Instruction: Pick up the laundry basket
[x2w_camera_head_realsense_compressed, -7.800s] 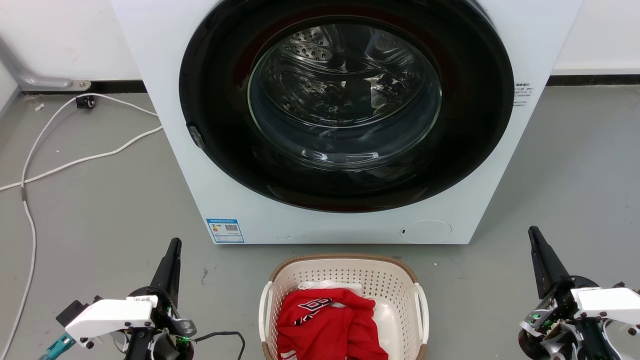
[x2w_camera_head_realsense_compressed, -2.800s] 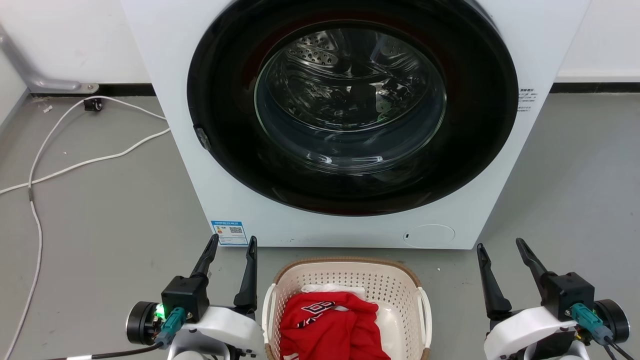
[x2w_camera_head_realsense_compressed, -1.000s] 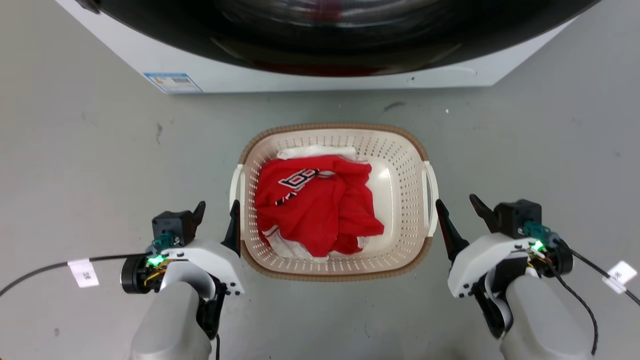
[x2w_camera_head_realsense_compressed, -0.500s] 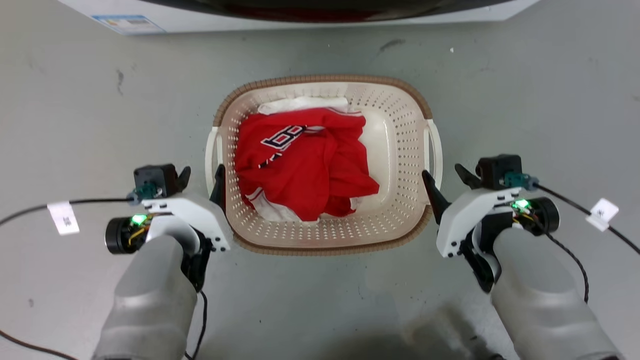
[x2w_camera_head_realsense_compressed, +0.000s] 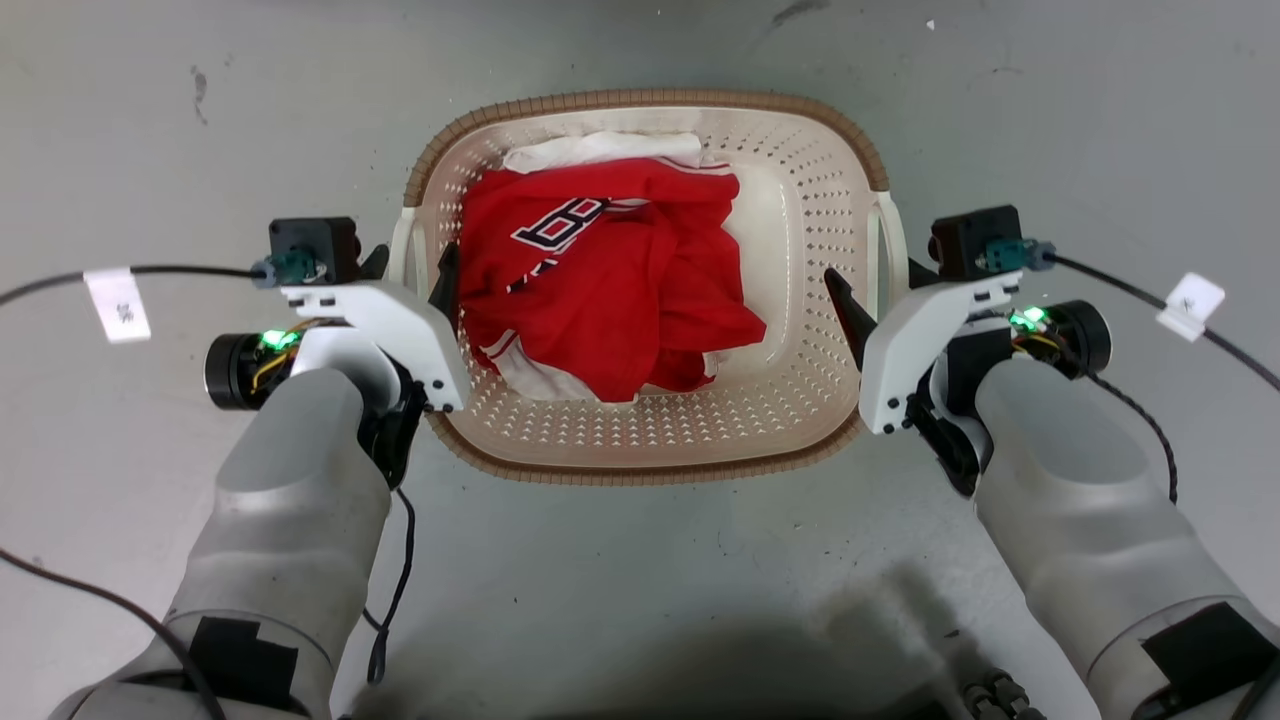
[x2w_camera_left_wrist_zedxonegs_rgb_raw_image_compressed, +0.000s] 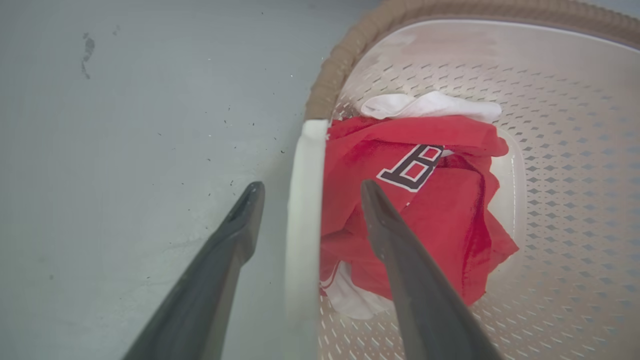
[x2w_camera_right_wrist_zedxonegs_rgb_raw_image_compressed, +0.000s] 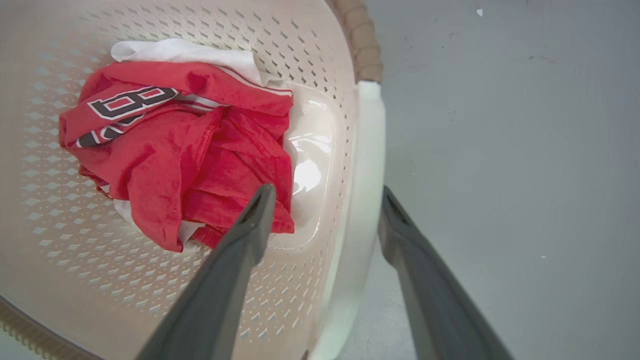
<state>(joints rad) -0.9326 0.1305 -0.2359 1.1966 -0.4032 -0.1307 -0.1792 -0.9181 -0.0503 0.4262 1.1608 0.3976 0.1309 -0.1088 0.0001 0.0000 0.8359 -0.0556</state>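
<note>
The laundry basket (x2w_camera_head_realsense_compressed: 800, 180) sits on the grey floor, cream with small holes and a brown woven-look rim (x2w_camera_head_realsense_compressed: 650, 100). A red garment (x2w_camera_head_realsense_compressed: 610, 290) with dark lettering lies inside on white cloth. My left gripper (x2w_camera_head_realsense_compressed: 413, 258) is open and straddles the white left handle (x2w_camera_left_wrist_zedxonegs_rgb_raw_image_compressed: 302, 200), one finger outside and one inside the wall. In the left wrist view the left gripper (x2w_camera_left_wrist_zedxonegs_rgb_raw_image_compressed: 311, 185) has the handle between its fingers. My right gripper (x2w_camera_head_realsense_compressed: 872, 272) is open and straddles the right handle (x2w_camera_right_wrist_zedxonegs_rgb_raw_image_compressed: 367, 150) the same way. The right wrist view has the right gripper (x2w_camera_right_wrist_zedxonegs_rgb_raw_image_compressed: 327, 189) on either side of that handle.
Grey concrete floor (x2w_camera_head_realsense_compressed: 640, 600) surrounds the basket. A black cable (x2w_camera_head_realsense_compressed: 190, 268) with a white tag (x2w_camera_head_realsense_compressed: 117, 303) trails left. Another cable with a tag (x2w_camera_head_realsense_compressed: 1190, 300) trails right. A dark shadow lies at the bottom edge.
The head camera has tipped down, so the washing machine has left the picture. Both grippers opened earlier. They have since advanced until their fingers straddle the basket's two handles.
</note>
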